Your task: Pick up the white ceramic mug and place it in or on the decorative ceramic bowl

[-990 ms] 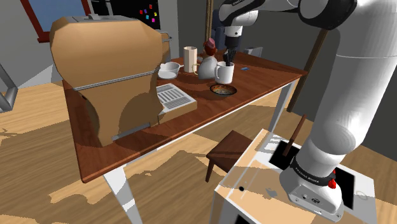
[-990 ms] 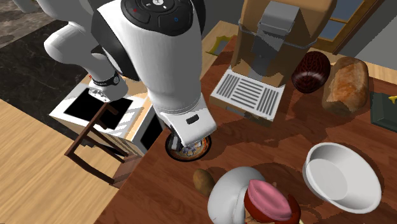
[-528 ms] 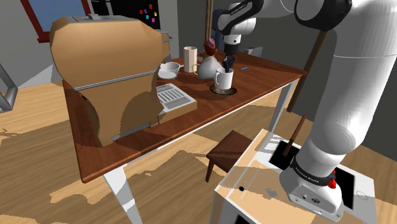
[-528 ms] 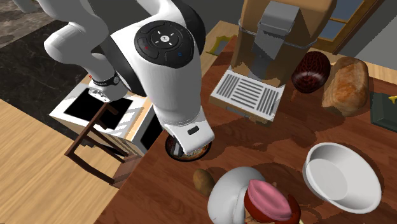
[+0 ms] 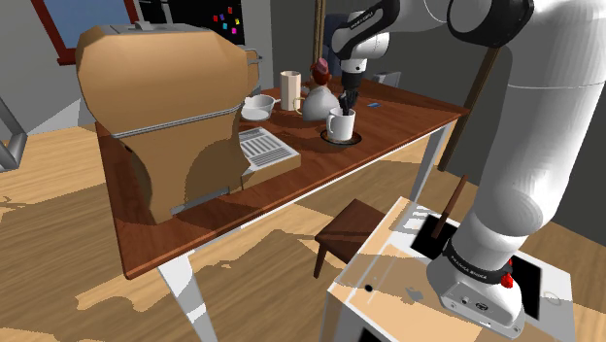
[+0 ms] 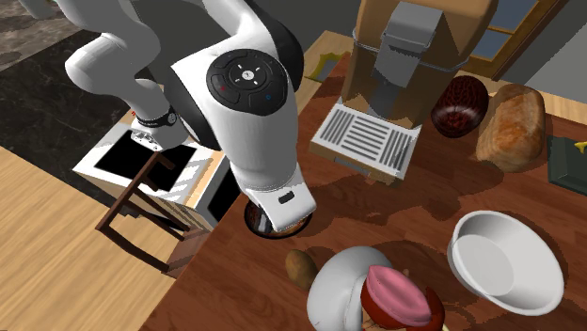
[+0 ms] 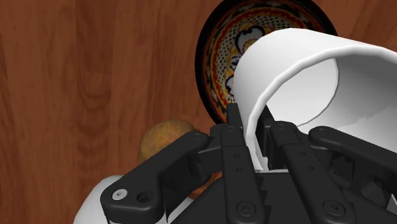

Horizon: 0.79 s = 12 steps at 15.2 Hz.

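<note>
The white mug (image 5: 340, 124) is clasped by its wall in the tool (image 5: 348, 103), one finger inside and one outside, directly over the patterned bowl (image 7: 219, 51) on the table (image 5: 408, 117). Whether it is seated cannot be told. Carrying is judged done; release is left. One mug, one patterned bowl and one plain white bowl (image 6: 508, 261) are counted.

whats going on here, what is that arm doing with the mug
A white robot arm holds a white mug over a patterned bowl on the wooden table. Its black gripper is shut on the mug's wall, one finger inside the rim and one outside. The mug hangs low over the bowl; whether it touches the bowl is hard to tell, and it is not yet released.
</note>
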Each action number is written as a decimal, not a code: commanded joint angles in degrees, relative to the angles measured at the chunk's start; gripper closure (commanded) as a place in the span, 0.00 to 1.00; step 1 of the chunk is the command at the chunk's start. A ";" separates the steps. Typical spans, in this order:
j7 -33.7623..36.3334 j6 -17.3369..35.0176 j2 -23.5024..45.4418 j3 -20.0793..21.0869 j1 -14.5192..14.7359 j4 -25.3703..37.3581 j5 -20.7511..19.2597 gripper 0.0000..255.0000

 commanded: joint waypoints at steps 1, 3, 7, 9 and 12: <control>0.00 0.02 -0.01 0.00 0.00 0.00 0.00 1.00; 0.00 0.02 -0.01 0.00 0.00 -0.01 0.00 0.00; 0.00 0.02 -0.01 0.00 0.00 0.00 0.00 0.00; 0.32 -3.51 -1.05 -0.16 0.02 2.56 -0.48 0.00; 0.55 -6.74 -1.73 -0.28 0.00 5.15 -0.80 0.00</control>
